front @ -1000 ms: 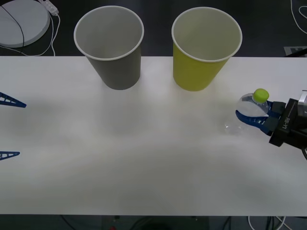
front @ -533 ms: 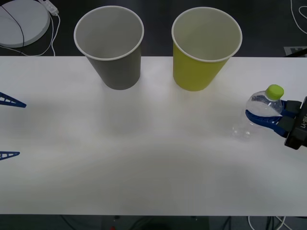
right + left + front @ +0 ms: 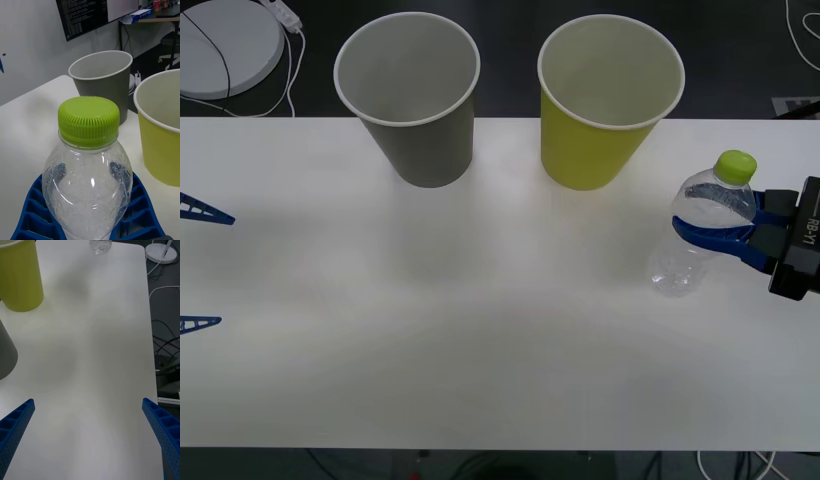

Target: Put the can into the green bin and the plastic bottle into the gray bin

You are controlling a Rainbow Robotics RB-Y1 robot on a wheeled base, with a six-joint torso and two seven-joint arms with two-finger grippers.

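Open white table spreads wide in front, while the gray bin and green bin stand along its far edge, a gap between them.

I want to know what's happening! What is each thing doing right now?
plastic bottle: capped, held in the right gripper.
right gripper: shut on the bottle.
left gripper: open, waiting at the table's left edge.
gray bin: upright, looks empty.
green bin: upright, looks empty.

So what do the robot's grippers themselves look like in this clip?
Both have blue, ribbed plastic fingers with a lattice pattern. The right gripper mounts on a black boxy body with white lettering that reads "RB-Y1". The left gripper shows as two thin, tapering blue finger tips at the table's edge.
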